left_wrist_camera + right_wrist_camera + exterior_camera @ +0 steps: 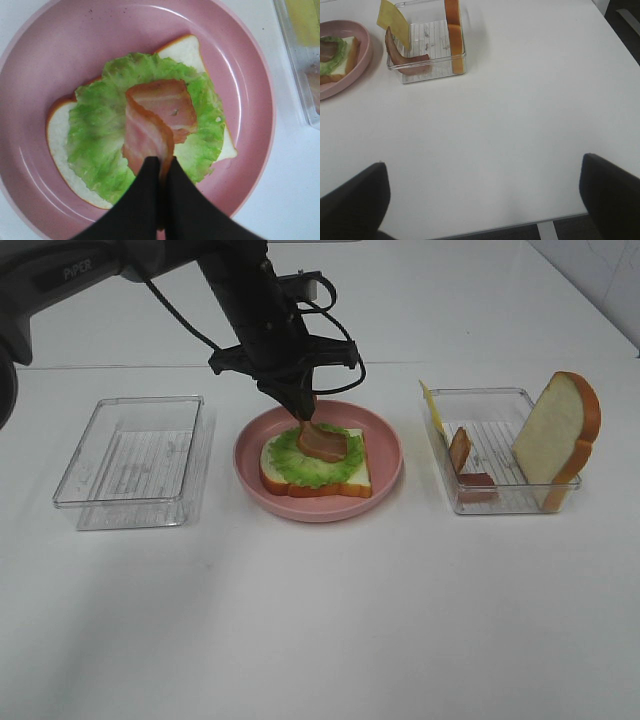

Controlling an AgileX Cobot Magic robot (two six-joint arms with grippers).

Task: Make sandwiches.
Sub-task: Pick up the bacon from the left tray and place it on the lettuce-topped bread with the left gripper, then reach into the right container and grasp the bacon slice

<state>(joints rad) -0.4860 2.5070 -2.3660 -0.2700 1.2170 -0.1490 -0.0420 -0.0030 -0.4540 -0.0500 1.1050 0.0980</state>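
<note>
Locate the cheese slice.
In the exterior high view, the cheese slice leans against the left wall of the right-hand clear tray, beside a bacon strip.

White table (320, 620): pink plate (386, 454) between left tray (130, 455), right tray (500, 502), both probably plastic.

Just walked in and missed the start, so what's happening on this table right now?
The left hand is shut on a bacon strip, its free end resting on the lettuce that covers a bread slice on the pink plate. The right hand hangs open, holding nothing. A second bread slice, another bacon strip and the cheese sit in the right tray.
</note>
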